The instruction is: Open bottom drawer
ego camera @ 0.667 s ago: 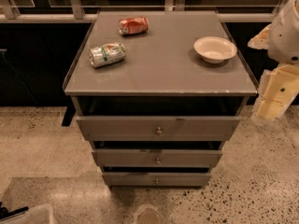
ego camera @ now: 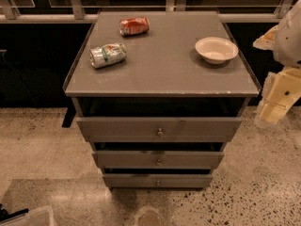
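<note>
Hanging beside the bench's [ego camera: 160, 74] right edge, the cream plastic gripper [ego camera: 277, 100] (open or closed, I cannot tell) seems poised to descend toward the narrow grey bottom drawer [ego camera: 141, 180] and its round metal knob [ego camera: 157, 182].

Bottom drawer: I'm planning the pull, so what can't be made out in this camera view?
Inside of the bottom drawer: hidden by its front and the middle drawer above.
Its knob: too small for detail.
The gripper, right of the cabinet: arm cut by the right edge.
</note>
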You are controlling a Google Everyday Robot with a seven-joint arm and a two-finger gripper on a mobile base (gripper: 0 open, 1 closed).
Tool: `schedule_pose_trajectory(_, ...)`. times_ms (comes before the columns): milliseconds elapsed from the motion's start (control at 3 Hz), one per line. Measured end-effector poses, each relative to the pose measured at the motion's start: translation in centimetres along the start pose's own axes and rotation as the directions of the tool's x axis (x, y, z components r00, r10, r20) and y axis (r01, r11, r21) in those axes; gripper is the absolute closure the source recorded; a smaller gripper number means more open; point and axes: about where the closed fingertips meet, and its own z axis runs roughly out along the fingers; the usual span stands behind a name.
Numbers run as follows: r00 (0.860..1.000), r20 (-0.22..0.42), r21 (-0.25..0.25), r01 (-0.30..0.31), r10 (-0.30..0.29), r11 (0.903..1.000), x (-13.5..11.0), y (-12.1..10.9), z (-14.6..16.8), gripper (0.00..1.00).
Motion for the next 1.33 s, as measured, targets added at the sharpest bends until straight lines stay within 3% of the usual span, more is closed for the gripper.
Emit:
schedule_pose_trajectory(333, 0.999, 0.033, 0.057, -0.041, 0.039, 0.9975, 1.5, 2.1, 0.2, 0.0)
schedule_pose_trajectory(667, 0.99, 0.101, 0.083, -0.111, 0.102, 0.9904, 4.4, 5.6, 2.9, 0.0)
schedule_pose_trajectory(1000, 0.959, 0.217, 0.029, -0.194, 0.183, 0.9807, 7.7, 9.6, 9.5, 0.0)
schedule_pose_trajectory(1333, 0.888, 0.389, -0.021, -0.255, 0.243, 0.9666, 8.2, 10.4, 17.5, 0.0)
